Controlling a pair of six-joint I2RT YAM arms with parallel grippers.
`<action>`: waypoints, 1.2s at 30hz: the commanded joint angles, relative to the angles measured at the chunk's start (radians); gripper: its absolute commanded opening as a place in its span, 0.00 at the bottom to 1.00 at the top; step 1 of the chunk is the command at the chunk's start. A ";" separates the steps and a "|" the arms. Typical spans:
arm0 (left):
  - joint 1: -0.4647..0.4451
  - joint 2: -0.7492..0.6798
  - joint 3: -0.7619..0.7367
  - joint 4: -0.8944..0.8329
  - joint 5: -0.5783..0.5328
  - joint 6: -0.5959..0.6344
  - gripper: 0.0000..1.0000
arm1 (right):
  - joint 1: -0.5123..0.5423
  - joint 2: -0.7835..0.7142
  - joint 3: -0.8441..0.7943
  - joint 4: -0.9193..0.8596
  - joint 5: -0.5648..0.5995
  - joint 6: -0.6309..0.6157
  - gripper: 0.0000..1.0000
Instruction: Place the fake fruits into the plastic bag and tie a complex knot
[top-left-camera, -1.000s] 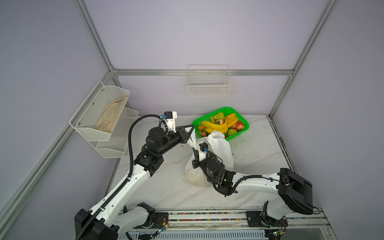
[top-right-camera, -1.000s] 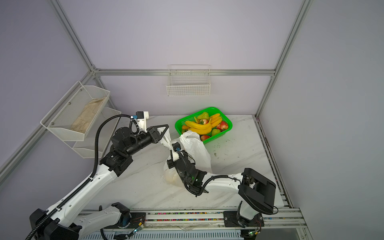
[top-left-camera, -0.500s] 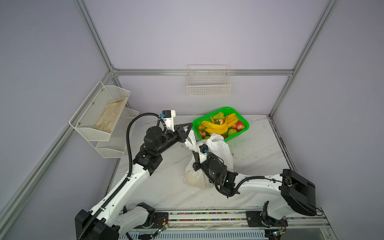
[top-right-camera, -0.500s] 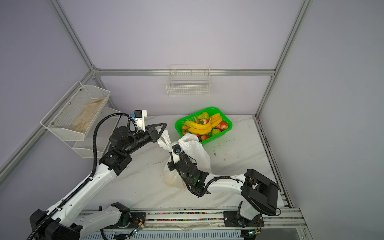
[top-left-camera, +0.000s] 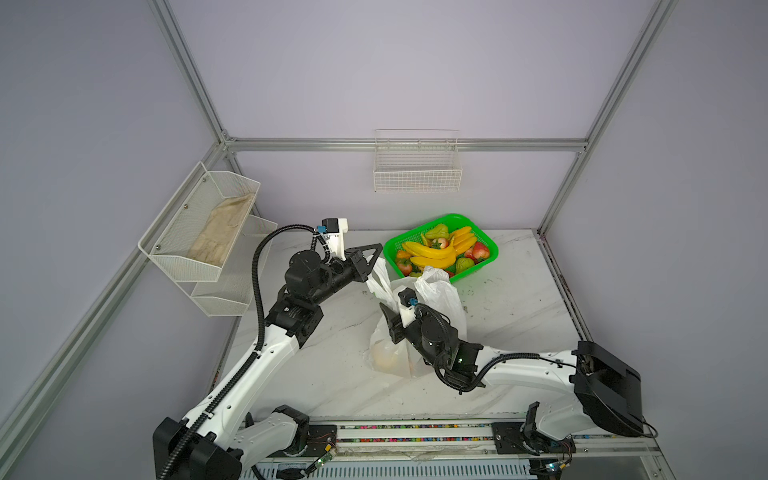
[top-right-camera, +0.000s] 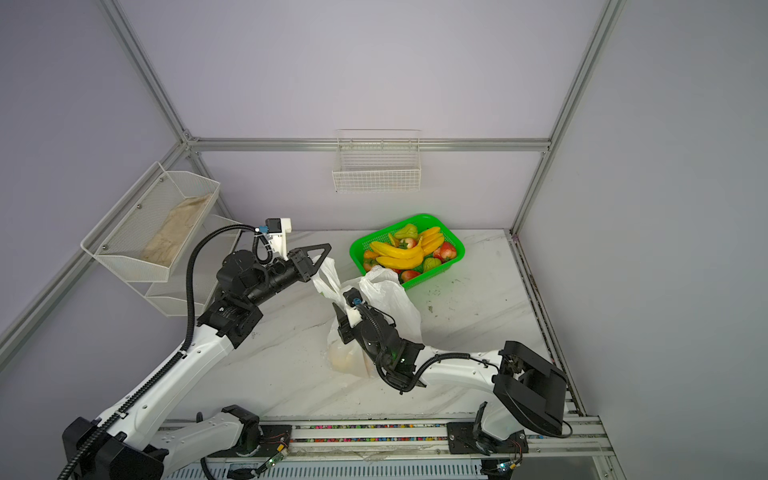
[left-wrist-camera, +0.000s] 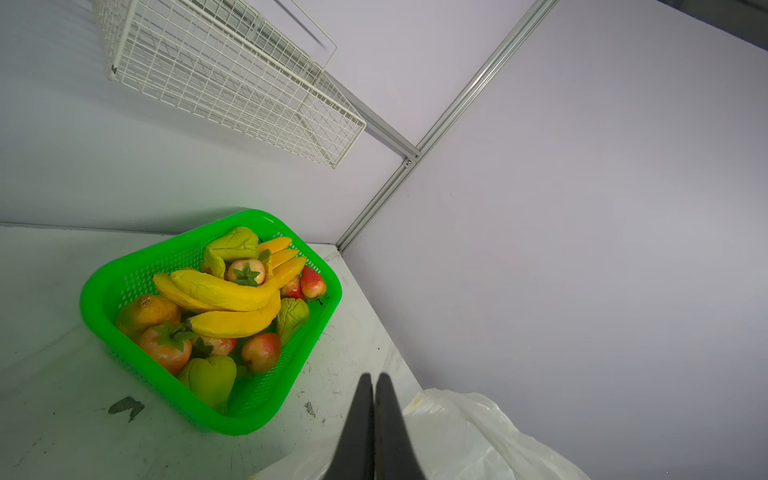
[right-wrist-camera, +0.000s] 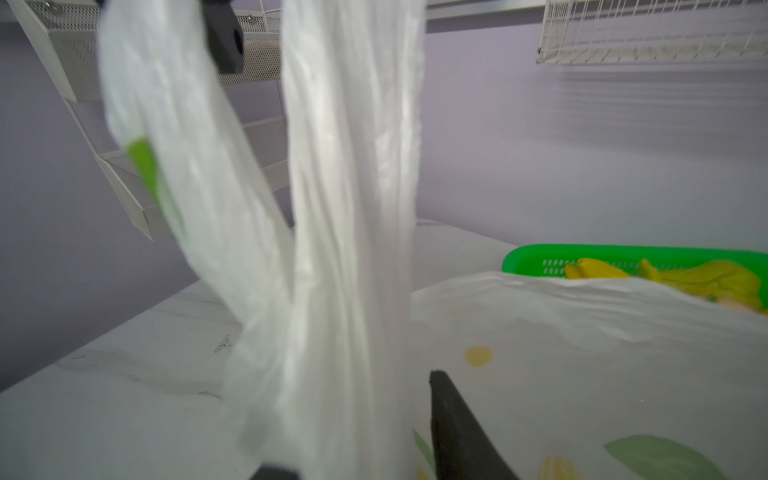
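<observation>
While left hand (left-wrist-camera: 371, 380) grips it, plastic bag (top-left-camera: 440, 299) stands upright

No readable text, label, brand or number in any view. The bag (right-wrist-camera: 561, 374) carries only printed yellow slices and green leaves, no lettering (print partly blurred in the right wrist view). The coloured strip (top-left-camera: 415, 427) at the front and the small boards (top-left-camera: 323, 456) below it are too small to tell whether they bear any marks.
</observation>
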 joint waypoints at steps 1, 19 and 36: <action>0.006 0.006 0.043 0.020 -0.017 0.014 0.00 | -0.002 -0.067 0.077 -0.157 -0.070 -0.042 0.56; 0.023 0.024 0.060 -0.022 -0.045 0.045 0.00 | -0.002 -0.168 0.547 -0.765 -0.309 -0.138 0.81; 0.025 0.028 0.089 -0.089 -0.062 0.085 0.00 | -0.185 -0.443 0.469 -0.867 -0.377 -0.085 0.97</action>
